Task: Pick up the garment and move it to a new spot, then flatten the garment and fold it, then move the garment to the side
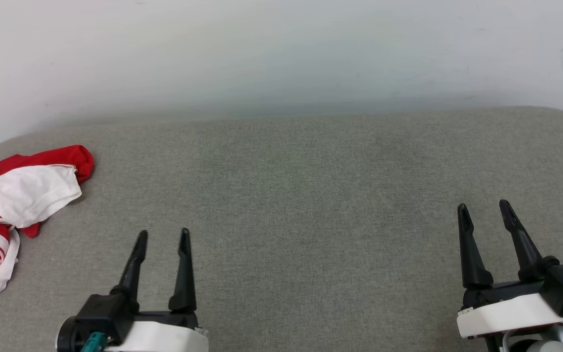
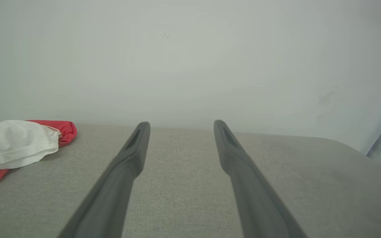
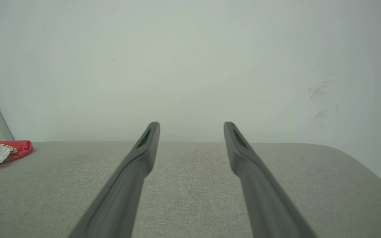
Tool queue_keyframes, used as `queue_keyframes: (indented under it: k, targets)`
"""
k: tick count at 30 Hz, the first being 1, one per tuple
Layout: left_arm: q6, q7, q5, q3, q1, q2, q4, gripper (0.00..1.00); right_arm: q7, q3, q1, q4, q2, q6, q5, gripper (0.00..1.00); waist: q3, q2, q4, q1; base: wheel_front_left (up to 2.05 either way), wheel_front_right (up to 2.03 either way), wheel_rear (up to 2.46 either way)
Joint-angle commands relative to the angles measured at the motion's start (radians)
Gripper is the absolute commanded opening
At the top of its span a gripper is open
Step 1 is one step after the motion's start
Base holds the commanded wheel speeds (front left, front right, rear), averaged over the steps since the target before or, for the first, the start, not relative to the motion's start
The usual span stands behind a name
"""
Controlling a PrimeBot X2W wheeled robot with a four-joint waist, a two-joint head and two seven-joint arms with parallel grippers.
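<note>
At far left, the garment [image 1: 22,195] lies crumpled (red and white).

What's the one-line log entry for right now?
garment: crumpled, far left on grey fabric surface | left gripper: open, empty | right gripper: open, empty | contact: none

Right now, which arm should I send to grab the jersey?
Left. The jersey lies bunched at the far left of the grey surface, just ahead and left of the open left gripper. The right gripper, also open, is at the far right, across the surface from it.
</note>
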Motion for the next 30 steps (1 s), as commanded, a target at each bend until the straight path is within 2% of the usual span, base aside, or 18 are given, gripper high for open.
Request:
queue_keyframes:
  k: [1,8,14,25,30]
  targets:
    - [-0.006,-0.006,0.017,0.009,0.002,-0.003,-0.011,1.0,-0.01,0.001,0.001,-0.011,0.0,0.0,-0.008,1.0,-0.001,-0.0001,0.0,0.0,0.0,0.0,0.0]
    - [-0.115,-0.02,0.021,0.123,0.038,-0.062,0.012,1.0,-0.022,0.006,0.02,0.021,0.0,0.0,0.019,1.0,-0.006,-0.0001,0.003,0.0,0.0,0.0,0.0]
    - [-0.183,-0.031,0.054,0.172,0.057,-0.077,0.041,1.0,-0.033,0.016,0.025,0.055,0.0,0.0,0.06,1.0,-0.005,-0.0001,0.004,0.0,0.0,0.0,0.0]
    - [-0.202,-0.051,0.131,0.146,0.059,-0.077,0.052,1.0,-0.053,0.029,0.034,0.066,0.0,0.0,0.008,1.0,0.001,-0.0001,0.007,0.0,0.0,0.0,0.0]
    - [-0.201,-0.052,0.123,0.146,0.059,-0.077,0.055,1.0,-0.053,0.031,0.038,0.069,0.0,0.0,0.016,1.0,-0.001,-0.0001,0.021,0.0,0.0,0.0,0.0]
